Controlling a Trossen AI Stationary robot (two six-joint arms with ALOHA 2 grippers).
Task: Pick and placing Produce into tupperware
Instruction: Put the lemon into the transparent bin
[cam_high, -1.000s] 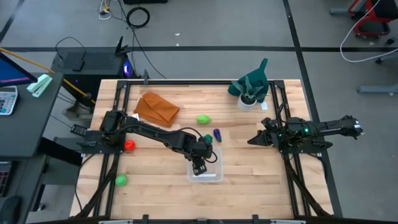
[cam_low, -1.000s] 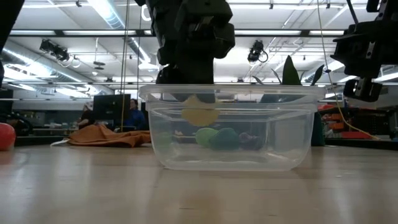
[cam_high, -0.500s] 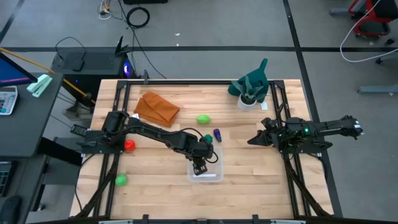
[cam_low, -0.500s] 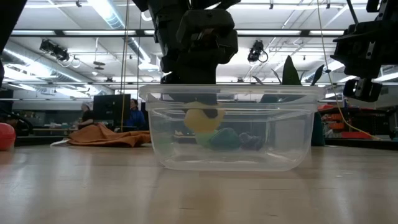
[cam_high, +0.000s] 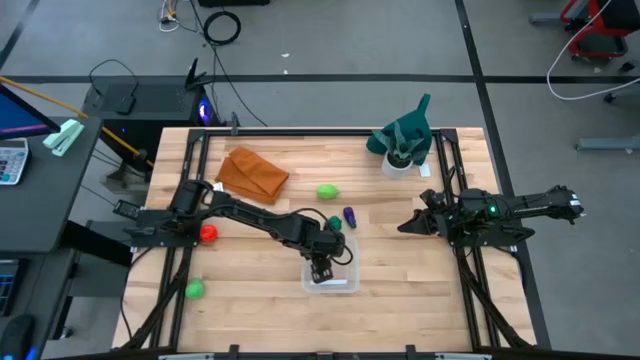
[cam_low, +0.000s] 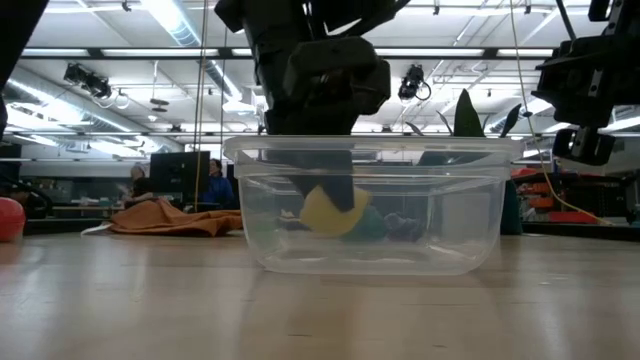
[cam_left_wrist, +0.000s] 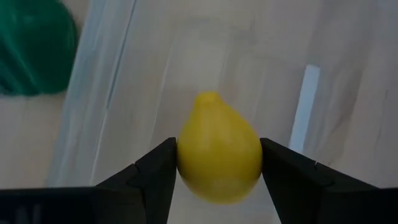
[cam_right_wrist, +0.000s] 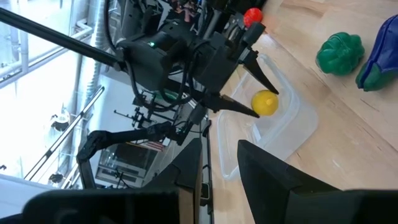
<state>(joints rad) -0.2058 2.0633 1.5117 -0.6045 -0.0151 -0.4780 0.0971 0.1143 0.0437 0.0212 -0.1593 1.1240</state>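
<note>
My left gripper (cam_high: 320, 265) reaches down into the clear square tub (cam_high: 331, 274) and is shut on the yellow fruit (cam_low: 327, 211). In the left wrist view the yellow fruit (cam_left_wrist: 217, 149) sits between both fingers. The dark green piece (cam_high: 334, 223) and the purple one (cam_high: 349, 216) lie on the table just beyond the tub's far side. One light green piece (cam_high: 327, 191) lies farther off, another (cam_high: 194, 289) near the front left, and the red one (cam_high: 208, 233) at the left. My right gripper (cam_high: 405, 226) waits open at the right. My left gripper pinches the yellow fruit at its widest middle (cam_left_wrist: 186, 155) between the two fingers (cam_left_wrist: 152, 171). The fingers come from above, pointing down into the tub. The fruit hangs inside the tub walls, a little above the tub's floor (cam_low: 370, 258).
An orange-brown cloth (cam_high: 252, 172) lies at the far left. A dark green cloth with a white cup (cam_high: 402, 147) stands at the far right. Bare wood lies in front of and to the right of the tub. People and monitors show in the room behind.
My left gripper has moved down into the tub, keeping its hold on the yellow fruit. The fruit has sunk from just under the rim to about mid-height of the tub's walls.
</note>
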